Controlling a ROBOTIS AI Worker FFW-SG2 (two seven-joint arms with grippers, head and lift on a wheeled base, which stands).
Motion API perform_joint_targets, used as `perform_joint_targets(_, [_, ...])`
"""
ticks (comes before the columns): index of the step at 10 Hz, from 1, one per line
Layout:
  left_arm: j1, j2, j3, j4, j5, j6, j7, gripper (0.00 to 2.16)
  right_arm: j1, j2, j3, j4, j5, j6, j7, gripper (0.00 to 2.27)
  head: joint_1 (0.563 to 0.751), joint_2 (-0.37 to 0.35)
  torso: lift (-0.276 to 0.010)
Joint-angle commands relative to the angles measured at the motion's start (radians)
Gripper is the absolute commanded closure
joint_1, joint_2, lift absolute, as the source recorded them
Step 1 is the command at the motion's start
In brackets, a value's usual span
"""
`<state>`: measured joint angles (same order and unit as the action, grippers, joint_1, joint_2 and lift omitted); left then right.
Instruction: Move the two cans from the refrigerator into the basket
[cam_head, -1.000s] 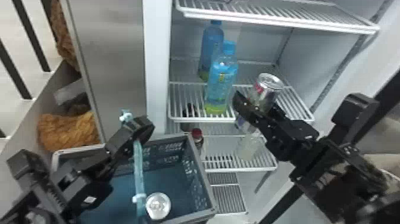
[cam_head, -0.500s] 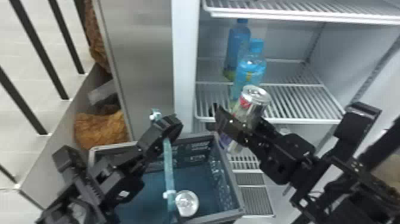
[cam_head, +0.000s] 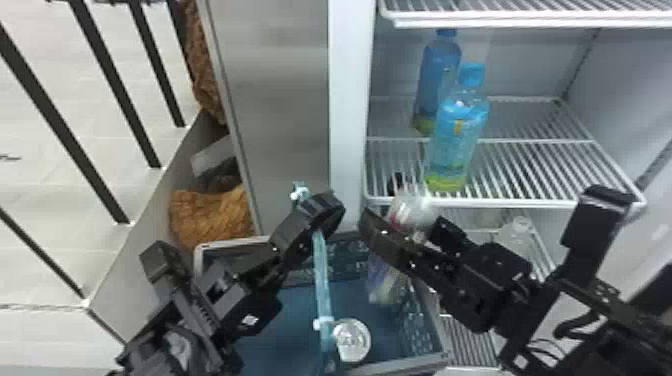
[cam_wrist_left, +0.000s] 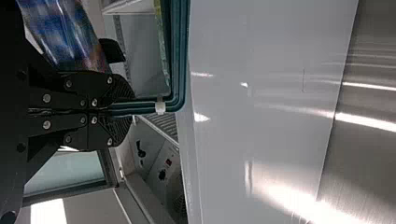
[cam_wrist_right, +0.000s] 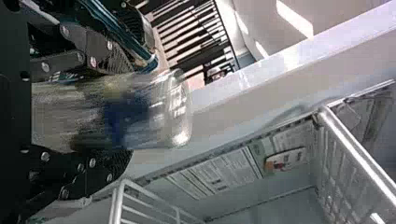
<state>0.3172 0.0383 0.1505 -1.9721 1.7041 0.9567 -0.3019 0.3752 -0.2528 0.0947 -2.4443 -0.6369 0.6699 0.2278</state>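
Right end effector (cam_head: 405, 222) is letting go of a can (cam_wrist_right: 112, 112), its two black fingers opening around it. Left end effector (cam_wrist_left: 123, 110) is narrow, its fingers closed on the blue-green handle (cam_head: 321, 280) of the basket (cam_head: 420, 320). In the head view, that can is blurred and leans a little, near the basket's side next to the refrigerator (cam_head: 350, 115); whether its base is already below the rim cannot be told. Another can (cam_head: 352, 340) stands upright inside the basket, close to the handle. Two blue bottles (cam_head: 456, 145) stand on a wire shelf (cam_head: 525, 202) in the refrigerator.

The step in hand appears to be releasing the second can into the basket, with the first one already in. The right fingers are already opening; what comes next is the can dropping into the basket beside the first. The left grip should keep the handle steady. The falling can could knock the rim, catch the handle or tip the standing can.
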Motion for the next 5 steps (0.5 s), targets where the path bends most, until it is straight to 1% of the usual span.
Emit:
perform_joint_targets(1, [0.002,0.0,-0.001,0.0,0.001,-0.002,0.0,1.2,-0.002,0.001,-0.001,0.016,0.003,-0.029,0.002,0.07,0.695,0.025,-0.035])
perform_joint_targets(3, [0.002,0.0,-0.001,0.0,0.003,-0.002,0.0,1.2,0.008,0.012,-0.031,0.04,0.009,-0.091,0.015,0.13,0.695,0.018,-0.035])
perform_joint_targets(5, [0.004,0.0,0.001,0.0,0.003,-0.002,0.0,1.2,0.037,0.043,-0.093,0.092,0.061,-0.223,0.062,0.13,0.695,-0.008,-0.035])
